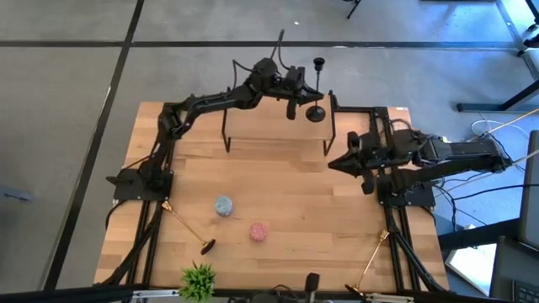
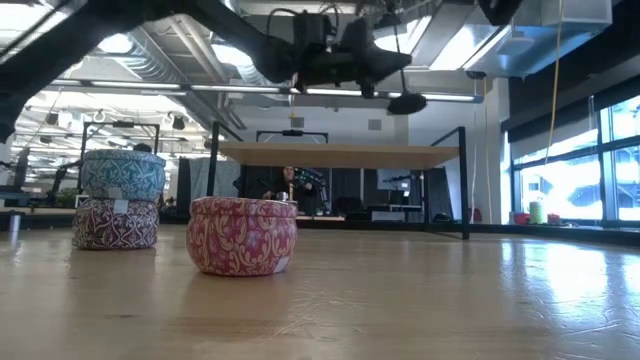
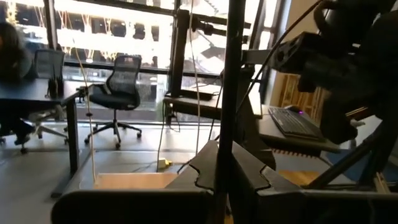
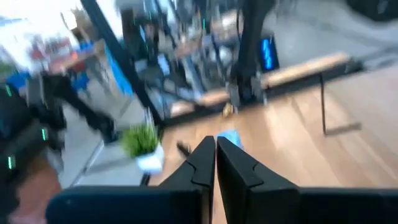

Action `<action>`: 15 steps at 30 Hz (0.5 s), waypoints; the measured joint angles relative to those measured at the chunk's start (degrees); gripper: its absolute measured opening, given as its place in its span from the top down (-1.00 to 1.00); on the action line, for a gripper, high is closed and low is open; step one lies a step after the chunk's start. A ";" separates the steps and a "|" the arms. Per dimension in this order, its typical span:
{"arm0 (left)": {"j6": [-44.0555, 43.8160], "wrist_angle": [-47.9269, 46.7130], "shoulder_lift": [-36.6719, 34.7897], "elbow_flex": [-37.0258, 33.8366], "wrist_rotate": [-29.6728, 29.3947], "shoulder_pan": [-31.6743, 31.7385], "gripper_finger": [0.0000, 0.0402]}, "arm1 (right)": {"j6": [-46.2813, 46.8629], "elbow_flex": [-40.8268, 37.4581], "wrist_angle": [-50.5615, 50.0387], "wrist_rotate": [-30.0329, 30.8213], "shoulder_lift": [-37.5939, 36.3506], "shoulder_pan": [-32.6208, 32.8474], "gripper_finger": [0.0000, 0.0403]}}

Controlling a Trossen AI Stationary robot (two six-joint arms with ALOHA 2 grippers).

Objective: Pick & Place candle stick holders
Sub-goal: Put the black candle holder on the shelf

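My left gripper (image 1: 305,91) reaches to the far edge, above a raised wooden shelf (image 1: 278,126), shut on the black candle stick holder (image 1: 318,84). The holder's round base (image 1: 317,114) and its top cup (image 1: 319,62) both show. One gold holder (image 1: 185,225) lies flat on the table at the near left. Another gold holder (image 1: 370,263) lies flat at the near right. My right gripper (image 1: 337,162) is shut and empty above the table's right side, its fingers (image 4: 205,163) together. My left gripper pinches the black holder's thin stem (image 3: 227,124) between its two fingers (image 3: 249,174), partway up between base and cup. The fingers come level from the table's left and lie across the stem. The holder stands about upright, its base (image 2: 405,103) clear above the shelf top (image 2: 340,153).
A blue tin (image 1: 223,205) stands on a purple tin (image 2: 115,222) at the near left. A pink tin (image 1: 258,231) stands near the middle. A small green plant (image 1: 198,280) is at the near edge. The shelf stands on black legs (image 1: 226,135).
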 joint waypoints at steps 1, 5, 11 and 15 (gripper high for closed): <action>-0.19 0.25 0.94 1.27 0.00 0.00 0.96 | 0.41 -1.82 2.81 1.14 -1.41 0.02 0.91; -0.32 0.34 4.67 5.70 0.06 0.20 0.96 | 3.06 -6.95 7.15 6.79 -6.26 0.17 0.91; -1.60 -1.13 7.72 8.15 -0.10 1.66 0.96 | 2.69 -7.64 5.54 12.15 -9.49 1.16 0.91; 0.49 -2.79 8.00 8.17 -0.72 2.01 0.96 | 2.52 -7.64 4.20 13.26 -10.59 1.27 0.91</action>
